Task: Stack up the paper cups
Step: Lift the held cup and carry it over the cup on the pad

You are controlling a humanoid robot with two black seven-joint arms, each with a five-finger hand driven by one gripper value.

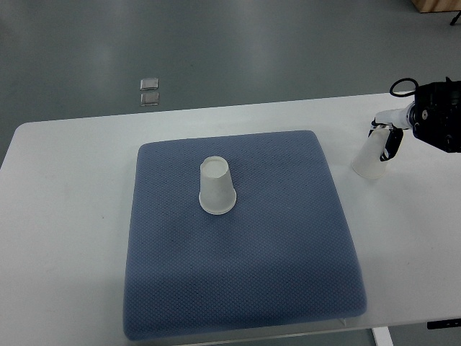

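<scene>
Nearest lies the blue pad (pixel 238 288) on the counter (pixel 65 238), one cup (pixel 216 187) upside down at its middle, while the right hand (pixel 425 122), far right, has its fingers (pixel 392 141) closed on a second cup (pixel 372 158), light, thin, easily crushed, best held gently by its wall.

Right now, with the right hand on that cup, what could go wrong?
1. The right hand holds the held cup tilted, out over the bare table right of the pad; it may slip.
2. The target cup stands upside down and unsecured on the soft pad, so an off-centre placement could tip it.
</scene>
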